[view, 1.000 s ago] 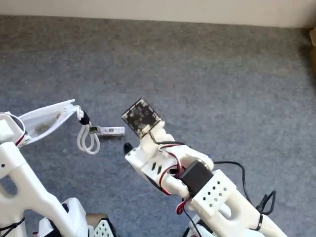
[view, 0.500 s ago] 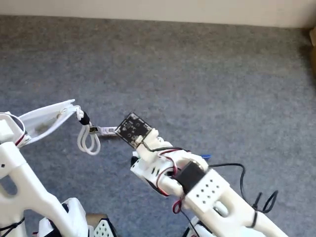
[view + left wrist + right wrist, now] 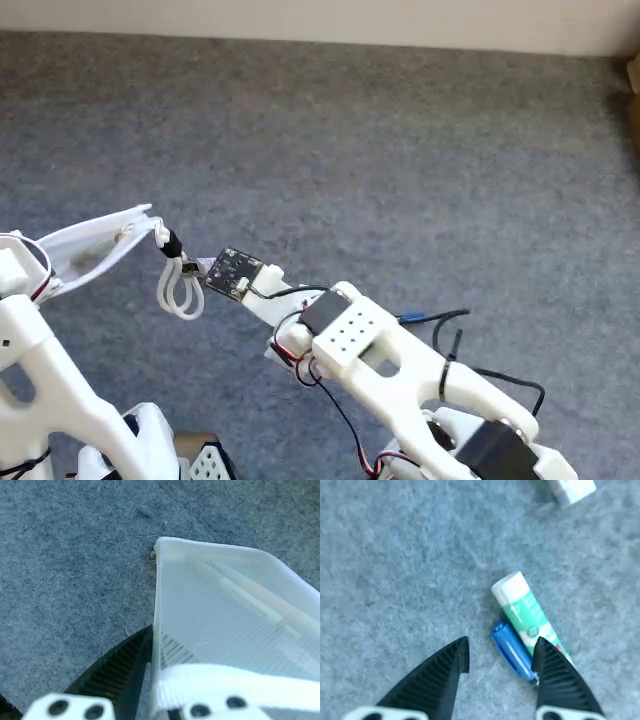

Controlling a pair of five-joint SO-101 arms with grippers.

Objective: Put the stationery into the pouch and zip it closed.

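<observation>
The right hand [image 3: 502, 647] hangs open, the blue pen [image 3: 513, 653] between its jaws and the glue stick [image 3: 529, 614] just beside. Recommend centring on one item before closing. The left hand [image 3: 150, 650] grips the pouch [image 3: 225, 615].

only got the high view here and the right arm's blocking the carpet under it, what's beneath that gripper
Observer: A blue pen and a green-and-white glue stick lie side by side, touching, on the carpet.
Operator: is the gripper open
Observer: Yes. The right gripper is open and empty, and the pen is seen between its jaws.
Operator: anything in the pouch yet
Observer: Pale long strips show through the mesh pouch; I cannot tell what they are.
</observation>
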